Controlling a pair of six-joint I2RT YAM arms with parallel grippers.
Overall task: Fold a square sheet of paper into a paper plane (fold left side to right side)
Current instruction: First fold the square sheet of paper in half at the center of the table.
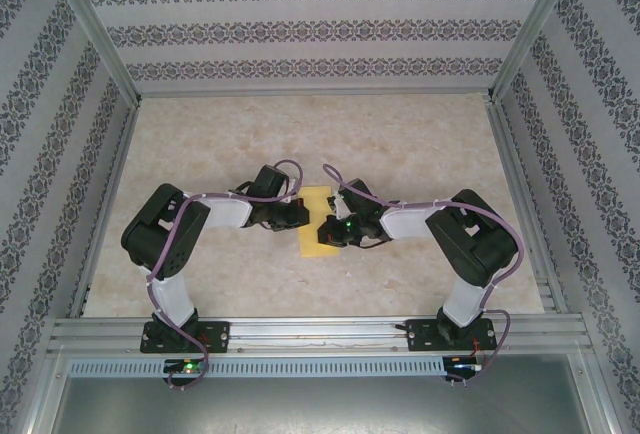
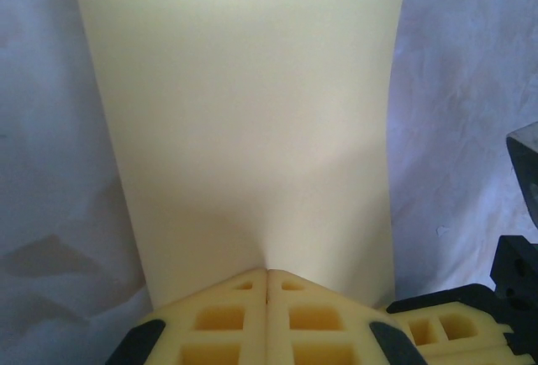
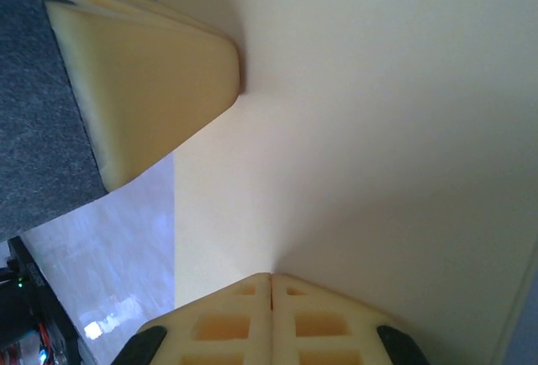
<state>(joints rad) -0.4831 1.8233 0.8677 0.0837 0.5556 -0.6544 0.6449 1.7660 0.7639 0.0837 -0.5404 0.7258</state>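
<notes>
The square sheet of paper is plain yellow and lies mid-table as a narrow upright rectangle between both arms. My left gripper meets its left edge and my right gripper its right edge. In the left wrist view the sheet of paper dimples where the left gripper is shut on it. The right gripper's fingers show at the lower right. In the right wrist view the paper bends up from the right gripper, shut on it. One of the left fingers reaches over the paper's left edge.
The marbled tabletop is open all round the paper. Metal frame rails run along the near edge and up both sides. Patterned walls enclose the back and sides. Purple cables loop over both arms.
</notes>
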